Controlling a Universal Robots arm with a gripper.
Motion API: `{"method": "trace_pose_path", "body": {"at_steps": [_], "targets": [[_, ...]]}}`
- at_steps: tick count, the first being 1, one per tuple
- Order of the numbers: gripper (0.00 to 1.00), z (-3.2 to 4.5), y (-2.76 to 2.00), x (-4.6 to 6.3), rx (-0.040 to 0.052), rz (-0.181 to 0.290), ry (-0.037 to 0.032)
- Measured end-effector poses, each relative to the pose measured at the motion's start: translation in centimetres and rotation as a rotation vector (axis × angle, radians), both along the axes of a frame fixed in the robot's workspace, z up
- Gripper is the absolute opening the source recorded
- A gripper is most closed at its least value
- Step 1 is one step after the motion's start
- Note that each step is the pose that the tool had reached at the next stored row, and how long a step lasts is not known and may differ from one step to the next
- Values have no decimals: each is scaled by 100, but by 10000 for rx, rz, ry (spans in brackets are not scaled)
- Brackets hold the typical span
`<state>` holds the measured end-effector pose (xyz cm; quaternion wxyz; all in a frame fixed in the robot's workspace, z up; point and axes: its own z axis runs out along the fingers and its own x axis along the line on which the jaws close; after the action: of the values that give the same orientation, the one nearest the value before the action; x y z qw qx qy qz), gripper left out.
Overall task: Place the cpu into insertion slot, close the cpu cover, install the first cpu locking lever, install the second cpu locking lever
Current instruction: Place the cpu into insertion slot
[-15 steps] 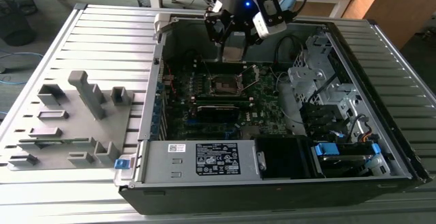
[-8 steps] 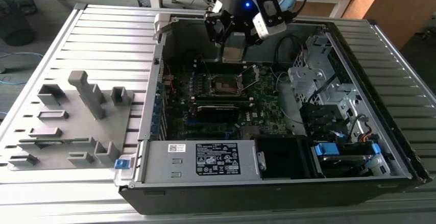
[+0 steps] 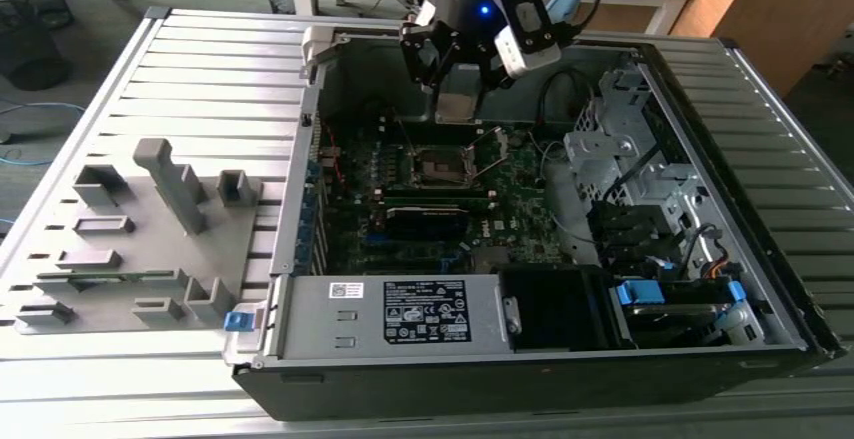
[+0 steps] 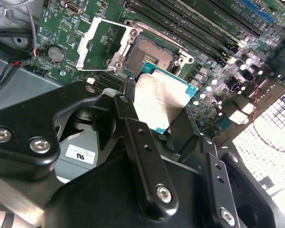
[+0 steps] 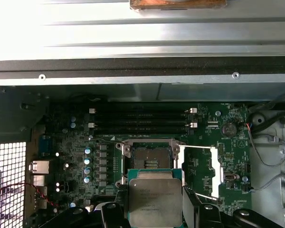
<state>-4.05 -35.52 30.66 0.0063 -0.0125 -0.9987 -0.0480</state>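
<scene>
A slatted metal counter (image 3: 200,69) carries an open computer case (image 3: 534,384) and, toward the exterior view's left, a grey fixture tray (image 3: 254,249). Inside the case lies the green motherboard (image 3: 514,174). The arm reaches down over the far end of the case, and its tool (image 3: 458,94) hangs above the board, clear of it.

In both wrist views the tool (image 4: 159,108) (image 5: 155,211) is closed on the cpu (image 4: 161,97) (image 5: 155,197), with a dark finger (image 4: 133,123) (image 5: 192,209) pressed against each of two opposite edges. The chip sits level between them, its dull silver top facing the cameras and a thin green rim showing around it.

The cpu cover (image 4: 87,42) (image 5: 214,171) is swung open, lying out to one side of the insertion slot (image 4: 152,54) (image 5: 149,164) (image 3: 438,166). The slot is bare, its contact field exposed. The cpu is held in the air near the slot, overlapping its nearer edge in both wrist views and not seated in it.
</scene>
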Motion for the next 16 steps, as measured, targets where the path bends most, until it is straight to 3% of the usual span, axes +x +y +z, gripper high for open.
{"method": "trace_pose_path", "body": {"at_steps": [16], "targets": [[54,-63,0,0,1,0,-2]]}}
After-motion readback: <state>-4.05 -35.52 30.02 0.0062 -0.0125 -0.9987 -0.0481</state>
